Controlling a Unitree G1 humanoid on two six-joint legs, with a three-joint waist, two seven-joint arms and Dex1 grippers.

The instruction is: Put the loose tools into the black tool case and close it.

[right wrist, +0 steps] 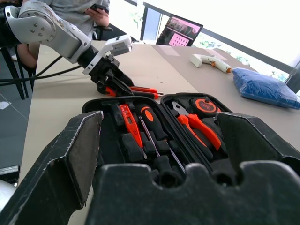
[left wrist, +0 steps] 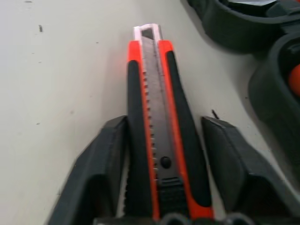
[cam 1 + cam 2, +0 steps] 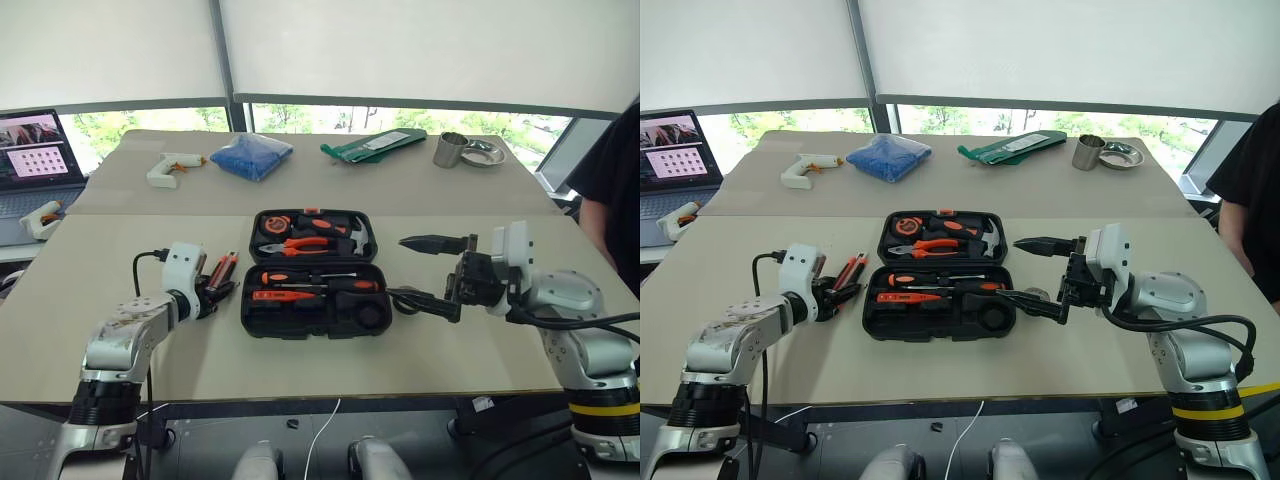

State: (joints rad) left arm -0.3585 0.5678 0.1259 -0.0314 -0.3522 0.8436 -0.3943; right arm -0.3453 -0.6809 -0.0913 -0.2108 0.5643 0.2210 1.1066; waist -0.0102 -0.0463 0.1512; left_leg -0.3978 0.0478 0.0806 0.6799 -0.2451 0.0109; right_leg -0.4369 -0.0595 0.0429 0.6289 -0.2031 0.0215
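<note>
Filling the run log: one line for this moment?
left tool: around utility knife, gap at one finger | right tool: open, empty | tool case: open

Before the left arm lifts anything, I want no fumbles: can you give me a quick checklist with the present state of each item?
1. Utility knife between the left gripper's fingers: ok.
2. Fingers clamped on the knife: cannot tell; a gap shows on one side.
3. Black tool case open to receive it: ok.
4. Right gripper open, beside the case, out of the left arm's way: ok.
5. Free recess for the knife: cannot tell.
</note>
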